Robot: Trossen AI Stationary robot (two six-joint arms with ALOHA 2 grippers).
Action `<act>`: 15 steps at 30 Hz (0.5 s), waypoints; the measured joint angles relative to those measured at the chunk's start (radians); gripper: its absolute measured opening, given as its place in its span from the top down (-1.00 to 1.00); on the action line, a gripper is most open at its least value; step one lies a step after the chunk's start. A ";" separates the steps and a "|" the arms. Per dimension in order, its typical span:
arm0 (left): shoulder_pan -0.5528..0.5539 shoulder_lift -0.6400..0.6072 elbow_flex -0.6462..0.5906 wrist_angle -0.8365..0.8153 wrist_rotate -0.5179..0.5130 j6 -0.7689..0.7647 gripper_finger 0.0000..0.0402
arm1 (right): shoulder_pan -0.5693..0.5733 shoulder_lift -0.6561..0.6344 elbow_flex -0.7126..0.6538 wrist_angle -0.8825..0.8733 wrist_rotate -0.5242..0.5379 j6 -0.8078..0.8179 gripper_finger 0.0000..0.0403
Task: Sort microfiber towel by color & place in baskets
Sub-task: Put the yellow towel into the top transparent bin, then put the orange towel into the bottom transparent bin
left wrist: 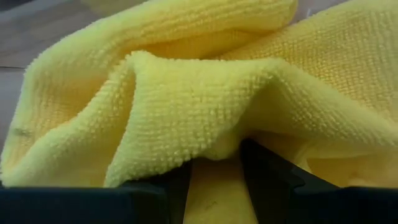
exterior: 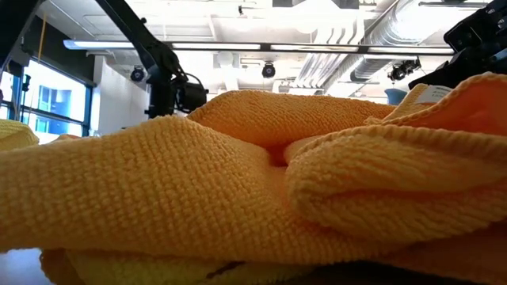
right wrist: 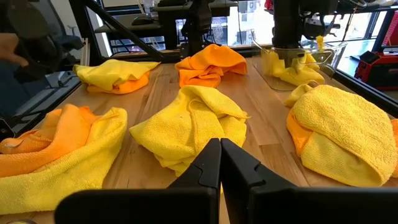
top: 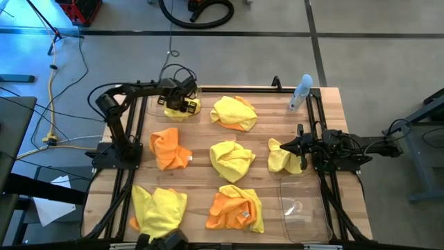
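Observation:
My left gripper (top: 182, 101) reaches into a clear basket (top: 154, 112) at the table's far left. It is part open at a yellow towel (left wrist: 186, 93), also seen in the right wrist view as the yellow towel (right wrist: 292, 71) inside the basket's wall (right wrist: 333, 62). My right gripper (right wrist: 219, 158) is shut and rests level at the table's right side, its tips beside another yellow towel (top: 283, 156). Several yellow and orange towels lie crumpled on the wood, among them a yellow one (top: 231, 158) in the middle. A second clear basket (top: 302, 205) stands at the near right. My left gripper has a raised fold of the yellow towel (left wrist: 214, 140) between its two fingers (left wrist: 267, 174). The fingers come from above, pointing steeply down. The rest of the towel spreads slack below and around them, lying in the basket.
A pale spray bottle (top: 300, 92) lies at the far right corner. An orange towel (top: 170, 147) lies just near of the left basket, and an orange-and-yellow heap (exterior: 253, 182) fills the low view. Black arm frames run along both sides of the table.

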 joint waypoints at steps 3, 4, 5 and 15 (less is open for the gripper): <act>0.000 -0.047 0.000 -0.006 0.001 -0.024 0.36 | 0.000 0.000 0.000 0.000 0.000 0.000 1.00; 0.000 -0.066 0.000 -0.007 0.001 -0.027 0.36 | 0.000 0.000 0.000 0.000 0.000 0.000 1.00; 0.000 -0.086 0.000 -0.007 0.001 -0.027 0.36 | 0.000 0.000 0.000 0.000 0.000 0.000 1.00; -0.048 -0.326 0.000 -0.013 -0.008 0.068 0.36 | 0.000 0.000 0.000 0.000 0.000 0.000 1.00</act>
